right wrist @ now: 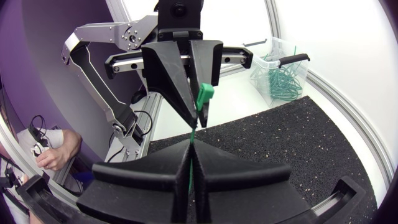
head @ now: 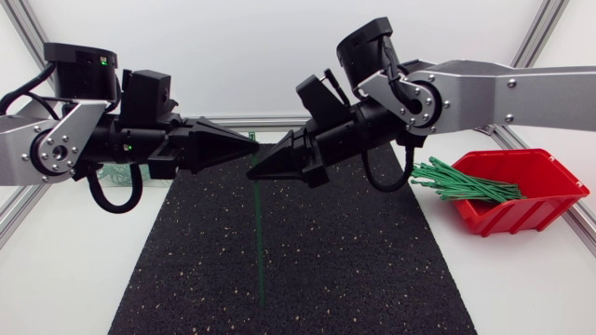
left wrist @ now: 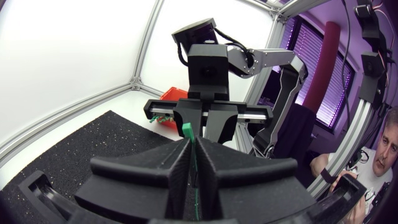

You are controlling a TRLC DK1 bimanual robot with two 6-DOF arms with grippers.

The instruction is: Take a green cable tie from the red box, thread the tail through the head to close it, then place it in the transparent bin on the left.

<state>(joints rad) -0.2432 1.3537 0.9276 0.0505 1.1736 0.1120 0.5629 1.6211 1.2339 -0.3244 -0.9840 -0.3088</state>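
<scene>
A green cable tie [head: 260,242] is held in the air between my two grippers, above the black mat [head: 354,270]. My left gripper [head: 250,141] is shut on its head end, and the green head [left wrist: 185,129] sticks out just past the fingertips. My right gripper [head: 253,173], tip to tip with the left and slightly lower, is shut on the strap a little below the head [right wrist: 204,94]. The tail hangs straight down towards the mat. The red box [head: 521,191] at the right holds several more green ties [head: 466,181]. The transparent bin [right wrist: 280,68] with ties in it stands behind my left arm.
The mat covers the middle of the table, with white tabletop [head: 521,288] on both sides. An aluminium frame [head: 19,209] runs along the table's edges. Both arms meet over the mat's far end.
</scene>
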